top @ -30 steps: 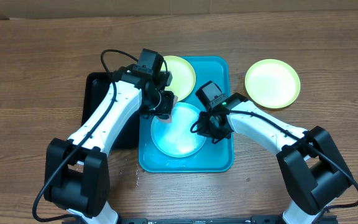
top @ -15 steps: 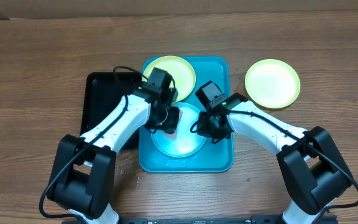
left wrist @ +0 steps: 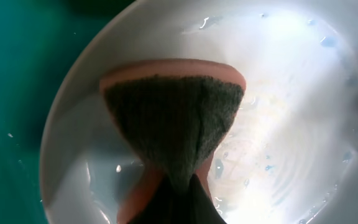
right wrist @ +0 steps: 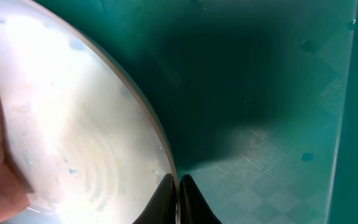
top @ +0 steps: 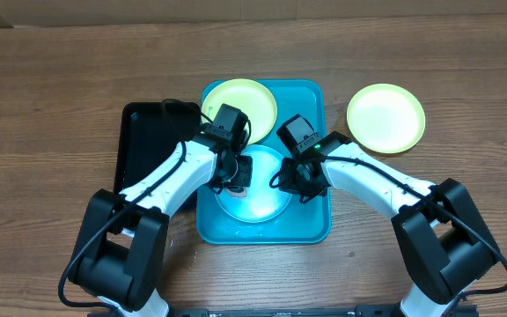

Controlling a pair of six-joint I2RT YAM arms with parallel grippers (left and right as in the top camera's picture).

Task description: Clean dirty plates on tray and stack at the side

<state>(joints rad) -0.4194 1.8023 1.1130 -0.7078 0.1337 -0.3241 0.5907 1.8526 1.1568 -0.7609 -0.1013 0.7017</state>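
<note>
On the large turquoise-blue rectangular plastic tray (top: 317, 224), a round shallow light blue plastic plate (top: 258, 204) is laid flat, wet and flecked with small blue smudges. A salmon-pink sponge (left wrist: 178, 118) with a dark green scouring face is pinched by the left gripper (top: 234, 173) and held against the plate. The plate's right rim is clamped by the right gripper (right wrist: 178, 188). One pale yellow-green plate (top: 252, 95) is set at the tray's far end. A second yellow-green plate (top: 385, 117) is placed on the wooden table (top: 60, 88), just beside the tray.
</note>
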